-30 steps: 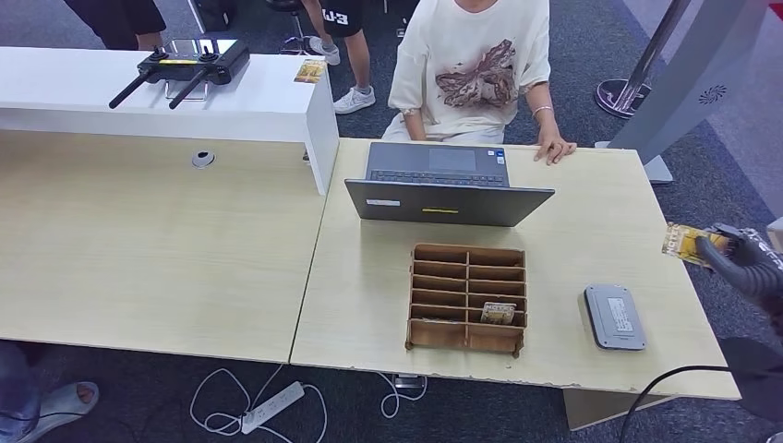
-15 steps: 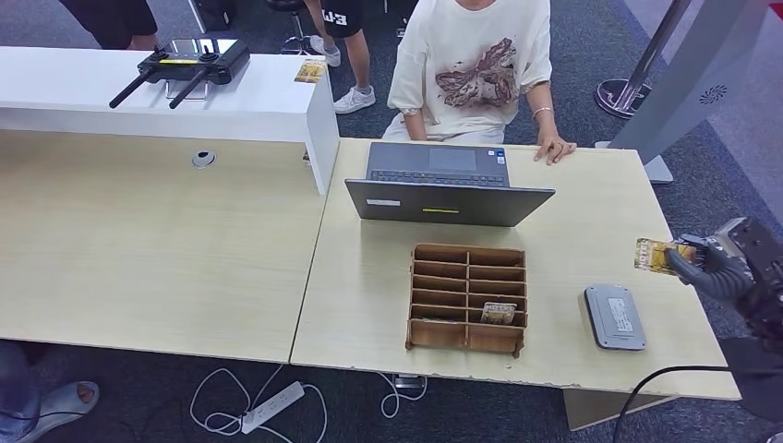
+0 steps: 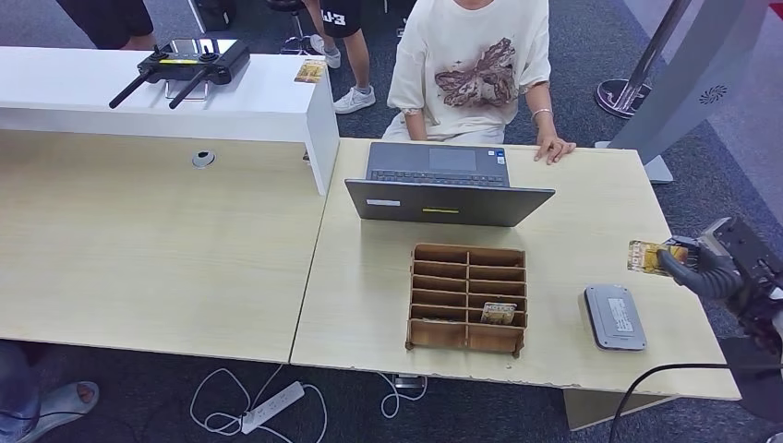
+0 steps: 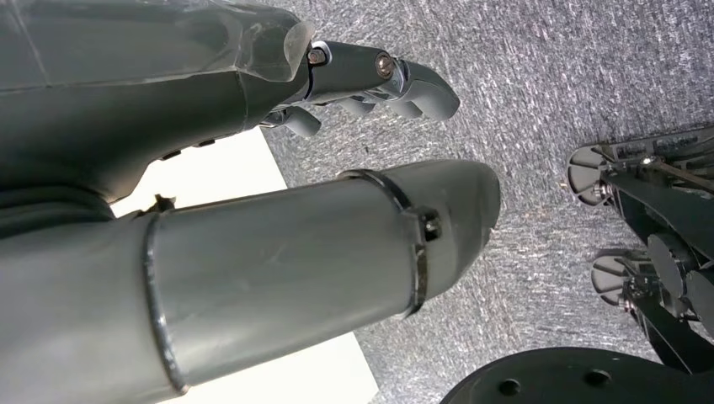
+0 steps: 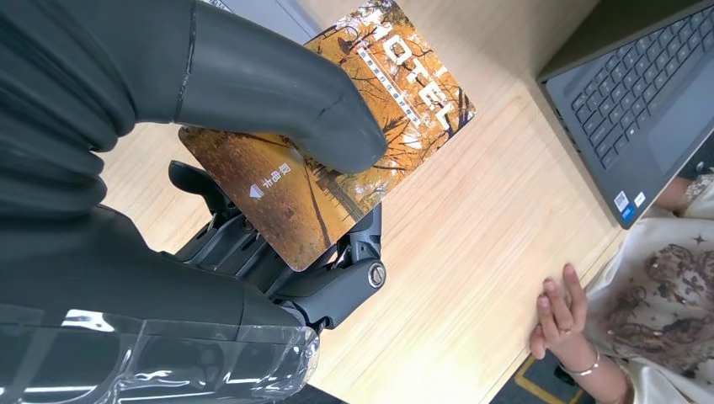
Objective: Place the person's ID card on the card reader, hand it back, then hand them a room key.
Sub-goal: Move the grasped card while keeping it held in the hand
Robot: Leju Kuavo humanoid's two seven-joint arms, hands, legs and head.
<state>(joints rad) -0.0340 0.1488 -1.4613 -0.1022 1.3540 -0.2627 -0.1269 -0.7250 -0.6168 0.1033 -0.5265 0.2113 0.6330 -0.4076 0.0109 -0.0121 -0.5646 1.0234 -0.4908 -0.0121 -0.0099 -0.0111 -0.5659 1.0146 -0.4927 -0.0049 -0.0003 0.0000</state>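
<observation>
Robot's right hand [image 3: 704,268] pinches a card [image 5: 337,143] between its thick thumb on top and the darker fingers [image 5: 253,252] beneath, holding it in the air above the table [image 3: 591,212], just beyond the card reader [image 3: 614,317] on the side toward the person [image 3: 471,65]. The card has an autumn picture and the word HOTEL printed on it, so I judge it to be the room key rather than an ID, though the frames alone cannot settle that. The main risk is the grip: the thumb covers only the middle of the card while a long end sticks out free, so a quick swing of the arm or a nudge against the table could twist the card loose and drop it beside the reader or off the table edge close by. The person's hand [image 3: 554,148] rests on the table's far edge, well apart from the reader, so the card may be let go before it is taken. A laptop [image 3: 450,189] stands near the path. The left hand [image 4: 370,76] hangs over carpet, fingers loosely apart and holding nothing.
</observation>
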